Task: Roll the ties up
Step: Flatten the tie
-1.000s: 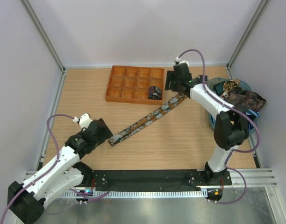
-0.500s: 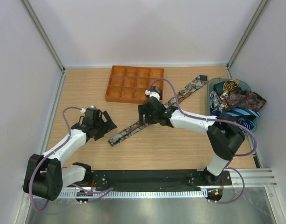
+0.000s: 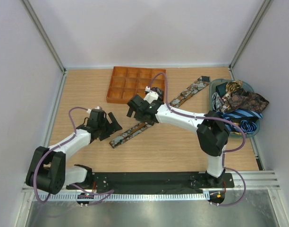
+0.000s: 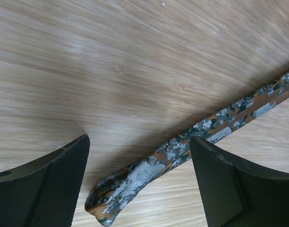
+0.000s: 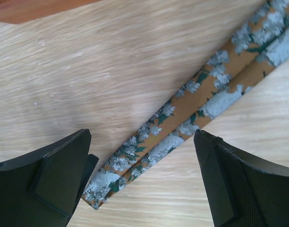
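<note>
A brown paisley tie (image 3: 128,135), folded double, is laid flat in a long diagonal across the wooden table (image 3: 173,146), presumably so that rolling can be started from 1 end. Just beside the near end is the left gripper (image 4: 140,189): its 2 jaws are spread wide and the fabric is untouched. The right gripper (image 5: 144,184) is held above the strip close by, jaws likewise wide apart, nothing gripped. Bare wood is seen on both sides of the tie, so room for rolling is judged ample. The orange tray (image 3: 123,85) is just behind the right gripper, and the tie's far end lies near a bin (image 3: 254,126) heaped with more ties (image 3: 239,101).
</note>
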